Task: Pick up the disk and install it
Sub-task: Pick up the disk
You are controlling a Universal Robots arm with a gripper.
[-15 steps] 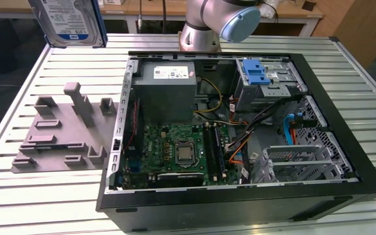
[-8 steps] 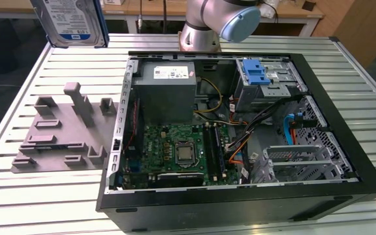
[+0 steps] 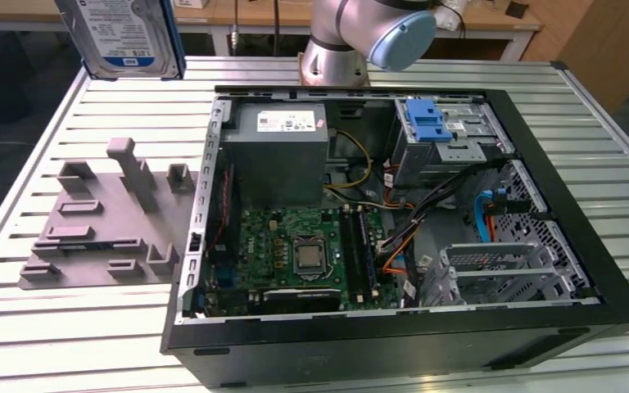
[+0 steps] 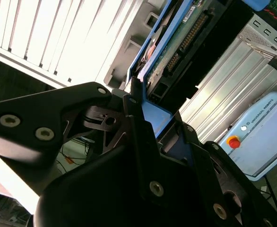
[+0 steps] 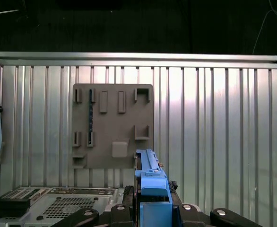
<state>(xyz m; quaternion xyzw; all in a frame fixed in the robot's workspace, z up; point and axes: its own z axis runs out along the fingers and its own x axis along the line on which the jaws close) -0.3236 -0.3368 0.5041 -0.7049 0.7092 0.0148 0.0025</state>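
The disk [image 3: 124,37], a silver hard drive with a white-and-blue label and a blue rail frame, hangs high above the table's far corner at the exterior view's left, well clear of the open computer case [image 3: 216,205]. In the second wrist view my gripper [image 4: 134,97] is shut on the disk [image 4: 176,42], its black fingers [image 4: 129,106] clamping the blue-framed edge. The first wrist view has the disk [image 5: 150,182] edge-on between the fingers, above the slatted table.
A grey fixture plate [image 3: 107,221] with upright pegs lies on the slatted table beside the case. Inside the case are a grey power supply [image 3: 282,151], a motherboard [image 3: 304,254], a blue latch on a metal cage [image 3: 429,127] and a perforated drive cage [image 3: 506,270].
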